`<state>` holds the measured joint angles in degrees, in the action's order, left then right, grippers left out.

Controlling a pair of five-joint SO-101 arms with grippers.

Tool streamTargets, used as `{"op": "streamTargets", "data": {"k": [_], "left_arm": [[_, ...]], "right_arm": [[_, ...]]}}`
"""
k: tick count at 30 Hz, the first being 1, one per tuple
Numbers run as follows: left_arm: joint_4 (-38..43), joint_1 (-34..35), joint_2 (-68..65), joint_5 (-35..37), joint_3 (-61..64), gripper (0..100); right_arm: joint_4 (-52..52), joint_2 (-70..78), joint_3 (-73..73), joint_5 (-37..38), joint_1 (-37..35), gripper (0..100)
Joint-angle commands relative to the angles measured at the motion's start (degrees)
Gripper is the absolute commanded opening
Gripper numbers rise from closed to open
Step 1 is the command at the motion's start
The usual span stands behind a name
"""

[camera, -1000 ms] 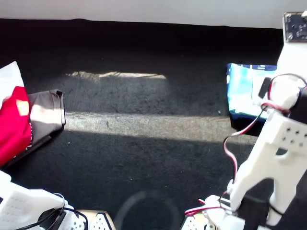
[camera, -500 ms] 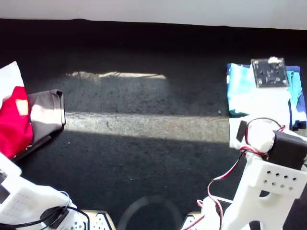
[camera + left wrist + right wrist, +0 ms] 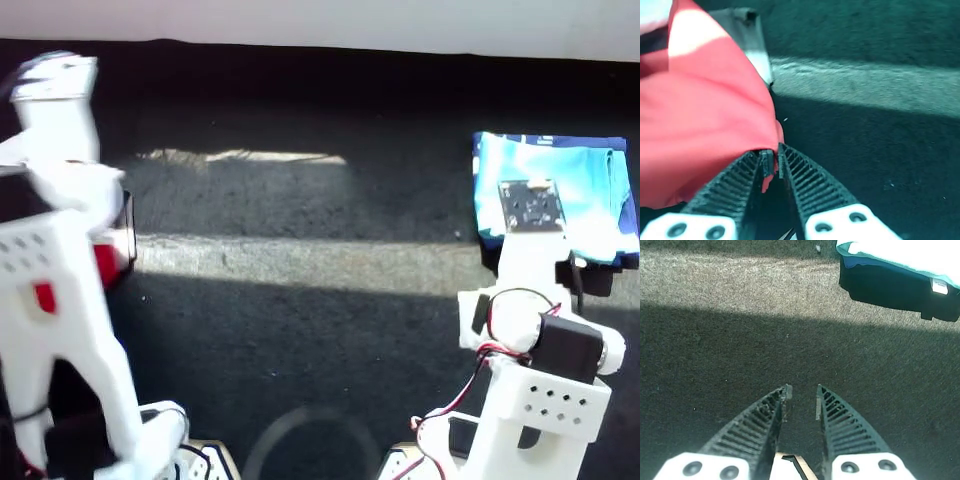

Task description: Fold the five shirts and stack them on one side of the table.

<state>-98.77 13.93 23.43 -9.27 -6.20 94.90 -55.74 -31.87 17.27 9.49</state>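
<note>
The table [image 3: 300,350] is covered with a rough, fuzzy black cloth, and a pale stripe of sunlight [image 3: 300,262] runs across the middle of it. At the upper right of the high view lies a flat, square stack of folded shirts [image 3: 560,180]. The top one is soft light blue, and a dark blue one [image 3: 890,287] peeks out under it with a small white tag [image 3: 939,286].

The right arm [image 3: 540,370] is boxy white plastic and stands at the lower right. The right gripper [image 3: 801,390] has two black ribbed fingers spread apart. It holds nothing and hangs over bare black cloth, near the stack but not touching it.

The left arm [image 3: 60,280] stands tall along the left edge. The left gripper [image 3: 772,155] has its ribbed fingers pressed almost together, with only a thin slit between them. Its tips are at the edge of a smooth red shirt [image 3: 705,110]. Some cloth is pinched between them. A grey shirt [image 3: 752,45] pokes out from under the red one.
</note>
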Motion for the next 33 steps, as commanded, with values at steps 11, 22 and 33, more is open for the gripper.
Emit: {"op": "streamTargets", "data": {"k": [11,22,33], "left_arm": [[5.01,-46.64,-0.13,5.27,0.4,1],[4.48,-44.97,-7.6,5.54,-8.57,15],[-3.25,-10.86,7.34,-4.84,-14.37,15]], "right_arm": [[-4.97,-6.81,-5.76,-0.35,-0.04,8.7],[-5.49,-7.78,-11.56,-0.26,-0.4,8.7],[-5.67,-6.55,-11.65,-0.62,-21.93,8.8]]}}
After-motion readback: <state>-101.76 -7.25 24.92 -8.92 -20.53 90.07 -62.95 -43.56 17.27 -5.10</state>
